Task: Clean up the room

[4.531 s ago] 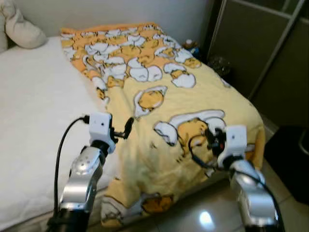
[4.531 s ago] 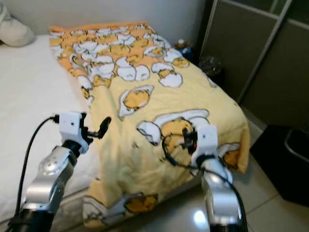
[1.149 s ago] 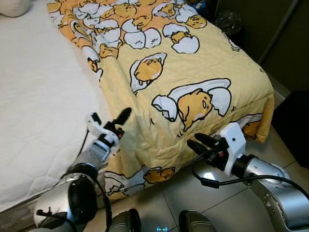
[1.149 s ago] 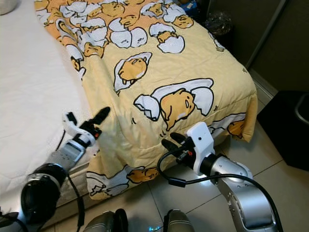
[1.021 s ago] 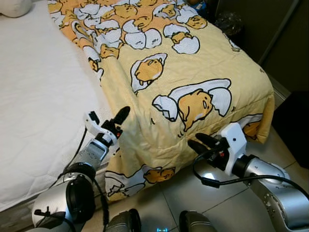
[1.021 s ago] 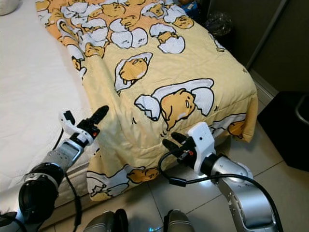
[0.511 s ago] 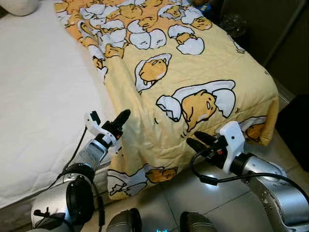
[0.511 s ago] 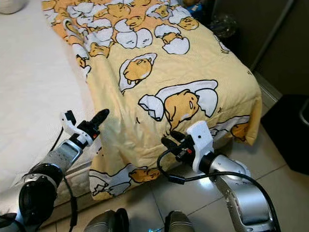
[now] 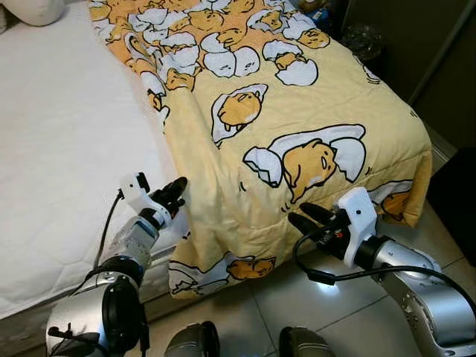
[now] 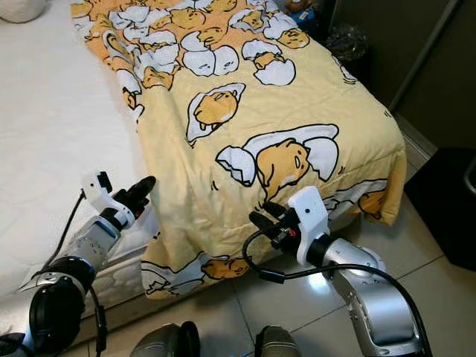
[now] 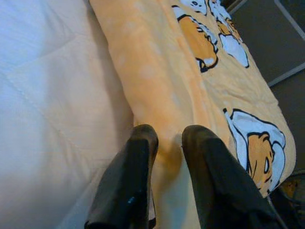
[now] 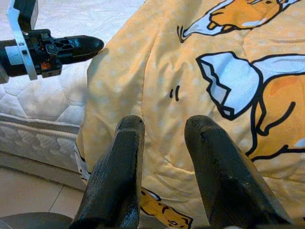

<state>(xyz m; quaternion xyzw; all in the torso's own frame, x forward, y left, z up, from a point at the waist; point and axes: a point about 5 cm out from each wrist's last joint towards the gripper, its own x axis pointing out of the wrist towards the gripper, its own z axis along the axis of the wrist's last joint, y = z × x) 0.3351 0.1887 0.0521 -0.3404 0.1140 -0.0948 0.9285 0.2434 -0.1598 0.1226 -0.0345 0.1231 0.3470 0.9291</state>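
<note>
Blanket [image 9: 297, 111] edge sits between left gripper's [image 11: 167, 138] narrowly parted fingers; right gripper [image 9: 303, 220] spread, just off its hanging front side.

Two silver arms are showing black joints, white wrist blocks, looping black cables and black-fingered hands, left hand [image 9: 172, 195] and right hand [image 9: 301, 219].

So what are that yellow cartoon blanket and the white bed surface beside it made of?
The blanket looks like soft quilted fabric, probably cotton or polyester: matte, printed, with stitched seams and puffy folds. The mattress seems to have a padded white textile cover, with faint hexagonal quilting. The exact fibres cannot be told.
</note>
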